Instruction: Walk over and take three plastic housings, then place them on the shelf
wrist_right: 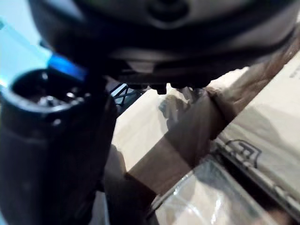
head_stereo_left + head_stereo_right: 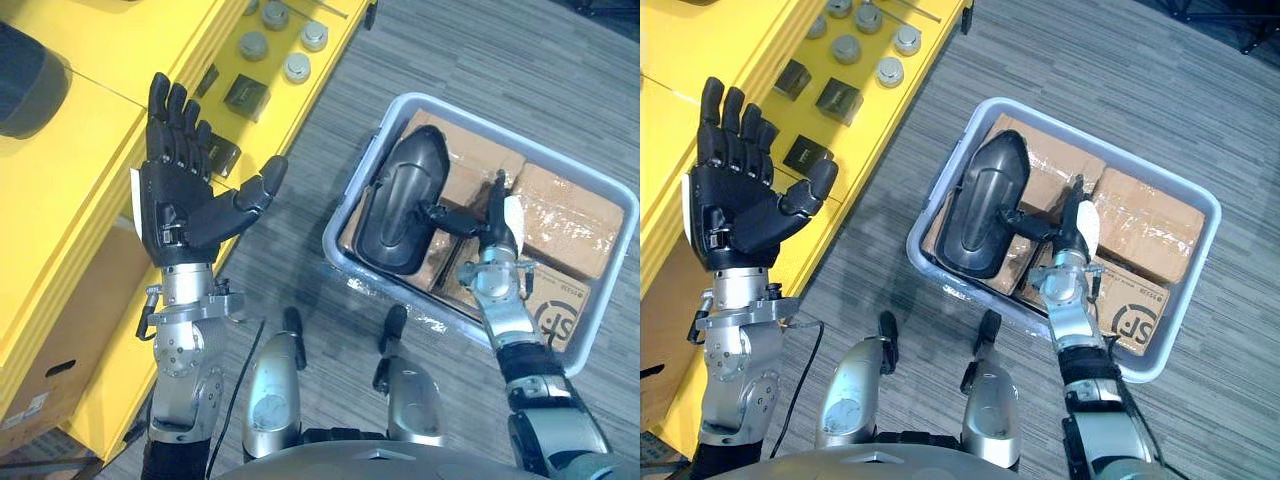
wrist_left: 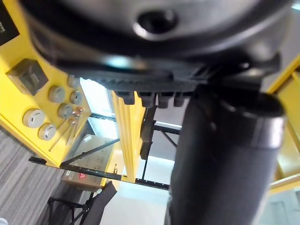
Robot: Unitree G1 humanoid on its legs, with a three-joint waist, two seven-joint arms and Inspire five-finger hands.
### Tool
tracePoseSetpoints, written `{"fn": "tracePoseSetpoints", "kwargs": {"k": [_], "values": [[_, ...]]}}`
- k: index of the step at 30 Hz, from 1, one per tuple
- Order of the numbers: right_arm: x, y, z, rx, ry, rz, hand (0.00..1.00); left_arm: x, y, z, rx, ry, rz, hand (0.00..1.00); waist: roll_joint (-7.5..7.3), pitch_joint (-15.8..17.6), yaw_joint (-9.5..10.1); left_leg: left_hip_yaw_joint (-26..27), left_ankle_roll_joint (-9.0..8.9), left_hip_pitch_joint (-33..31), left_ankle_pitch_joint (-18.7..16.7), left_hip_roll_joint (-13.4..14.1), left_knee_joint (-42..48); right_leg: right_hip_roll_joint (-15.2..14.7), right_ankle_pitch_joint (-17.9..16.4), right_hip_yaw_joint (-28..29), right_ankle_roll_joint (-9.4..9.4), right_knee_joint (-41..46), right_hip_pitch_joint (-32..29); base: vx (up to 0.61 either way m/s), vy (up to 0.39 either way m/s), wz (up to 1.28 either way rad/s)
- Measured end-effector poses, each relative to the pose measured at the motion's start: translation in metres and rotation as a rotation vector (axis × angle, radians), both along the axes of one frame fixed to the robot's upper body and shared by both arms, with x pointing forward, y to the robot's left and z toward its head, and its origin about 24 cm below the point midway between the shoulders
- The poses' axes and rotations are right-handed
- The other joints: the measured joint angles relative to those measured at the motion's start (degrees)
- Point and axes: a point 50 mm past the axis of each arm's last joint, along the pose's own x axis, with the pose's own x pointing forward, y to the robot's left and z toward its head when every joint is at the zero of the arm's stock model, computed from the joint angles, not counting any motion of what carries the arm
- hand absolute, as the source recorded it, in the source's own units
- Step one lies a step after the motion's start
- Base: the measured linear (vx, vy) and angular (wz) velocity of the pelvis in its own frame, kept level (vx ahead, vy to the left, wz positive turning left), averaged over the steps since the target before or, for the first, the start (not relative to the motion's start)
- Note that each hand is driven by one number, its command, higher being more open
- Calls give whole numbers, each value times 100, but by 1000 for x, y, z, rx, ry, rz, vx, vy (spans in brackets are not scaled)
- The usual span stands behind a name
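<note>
A black plastic housing [image 2: 405, 205] lies tilted on cardboard boxes inside a grey bin [image 2: 352, 190] on the floor, to my right. My right hand [image 2: 495, 235] is down in the bin beside it, fingers straight, and its thumb reaches across to touch the housing's near edge. In the right wrist view the thumb [image 1: 51, 150] shows in front of a taped cardboard box [image 1: 187, 136]. My left hand [image 2: 185, 205] is raised, palm inward and open, holding nothing, next to the yellow shelf [image 2: 80, 150].
The yellow shelf runs along my left and carries several round grey metal discs [image 2: 297, 67] and dark square blocks [image 2: 245, 97]. Brown cardboard boxes [image 2: 570, 220] pack the bin. Grey striped carpet [image 2: 300, 250] lies between shelf and bin.
</note>
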Motion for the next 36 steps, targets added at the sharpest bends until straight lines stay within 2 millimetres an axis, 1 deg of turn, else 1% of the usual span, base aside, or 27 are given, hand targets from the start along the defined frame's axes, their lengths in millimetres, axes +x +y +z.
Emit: {"fn": "tracePoseSetpoints", "kwargs": {"k": [1,4,6,7,8,9,13,14,15,17,20,22,23,24,25,26,27,28,29,30,32,34,35,36], "values": [[6,-5,4,-57,26,-2,0,0,0,0,8,1,-3,100,-2,7,6,-4,17,-4,27,-34,-14,-33,-1,-50,-1,3,0,-76,26,5],[9,-17,14,-163,56,-13,0,0,0,0,13,-1,-9,100,-2,9,1,-21,25,-7,64,-50,-37,-76,-5,-127,-8,37,-2,-88,16,6],[14,-25,21,-254,117,-15,0,1,-1,1,15,-3,-13,100,-5,12,9,-46,4,-11,105,-56,-71,-80,-37,-173,-54,100,-21,-99,12,5],[15,-26,22,-278,128,-18,0,1,-1,1,15,-4,-13,100,-6,13,11,-51,-2,-12,111,-57,-76,-78,-40,-182,-58,101,-21,-81,-6,5],[17,-28,26,-341,153,-29,0,1,-1,2,15,-7,-16,100,-7,14,11,-65,-26,-17,139,-55,-94,-70,-45,-204,-64,104,-28,-71,-17,3],[18,-28,25,-385,182,-43,0,2,-2,2,15,-10,-21,100,-6,15,12,-73,-38,-20,171,-51,-124,-65,-48,-215,-68,109,-43,-82,-23,4],[22,-27,28,-476,229,-73,0,2,-11,3,16,-14,-64,100,23,51,18,-100,-77,-20,258,-36,-200,-43,-71,-264,-104,162,-75,-36,-23,6],[21,-25,25,-481,241,-67,0,2,-11,3,21,-16,-71,100,25,92,15,-114,-85,-5,271,-28,-217,-36,-85,-272,-125,194,-77,0,0,0],[8,-15,7,-432,241,-49,0,3,-11,0,22,7,-69,100,22,103,26,-58,-90,111,308,-31,-325,-46,-87,-254,-128,199,-41,-20,-4,-5],[2,-15,1,-441,242,-43,0,2,-11,1,25,4,-74,100,21,103,21,-27,-88,225,311,-32,-390,-66,-91,-232,-133,201,19,-19,10,-10],[-5,-9,-4,-418,216,-38,0,1,-13,2,33,-5,-96,100,18,103,8,42,-89,292,310,-29,-425,-55,-93,-182,-137,200,29,-17,12,-11],[-17,1,-15,-389,152,-30,0,2,-14,-3,-2,24,-182,100,9,95,6,165,-99,497,315,-22,-576,-56,-114,-107,-156,188,113,12,4,-20],[-25,6,-24,-378,132,-22,0,3,-19,-7,-2,61,-243,100,16,75,-19,205,-104,543,314,4,-608,-56,-124,-84,-169,187,124,29,-4,-16],[-28,8,-27,-375,122,-18,0,4,-22,-9,0,87,-282,100,15,75,-31,230,-108,559,311,10,-613,-51,-123,-69,-168,187,123,33,-2,-17],[-32,11,-31,-375,113,-8,0,9,-31,-17,22,149,-361,100,13,68,-49,280,-121,599,302,22,-618,-45,-118,-28,-162,187,127,22,4,-15],[-33,11,-33,-375,115,-3,0,13,-37,-22,40,187,-401,100,11,48,-74,297,-127,611,297,26,-620,-42,-116,-13,-159,186,128,12,15,-15],[-34,13,-32,-377,105,10,0,21,-49,-38,99,297,-490,100,4,-41,-177,321,-138,622,288,30,-633,-37,-105,22,-145,179,118,9,12,-12],[-34,13,-32,-378,103,13,0,23,-55,-45,129,343,-524,100,-1,-67,-193,354,-140,660,287,36,-652,-33,-101,46,-140,176,123,11,7,-25],[-35,15,-30,-378,88,21,0,28,-63,-58,198,429,-575,100,-11,-119,-231,447,-153,758,277,57,-688,-17,-99,112,-138,174,144,13,-3,-32],[-37,17,-29,-379,68,39,0,30,-67,-71,240,505,-617,100,-23,-243,-327,508,-169,796,253,72,-690,10,-97,196,-136,152,143,13,-3,-40],[-38,21,-27,-382,45,62,0,33,-70,-84,284,591,-655,100,-50,-427,-404,602,-180,860,228,85,-694,46,-83,322,-118,96,150,15,-8,-34],[-39,23,-22,-393,-1,81,0,45,-70,-95,337,680,-674,100,-64,-672,-511,722,-196,988,214,161,-746,94,-77,450,-115,83,166,-5,-30,-33],[-40,22,-21,-397,-8,84,0,49,-70,-96,352,696,-673,100,-78,-727,-511,766,-197,1030,214,169,-768,107,-77,498,-115,81,168,-35,-30,-27],[-40,22,-17,-409,-27,92,0,59,-69,-97,376,714,-666,100,-85,-766,-540,810,-200,1107,213,175,-775,124,-75,532,-115,78,215,-46,-30,-19]]}}
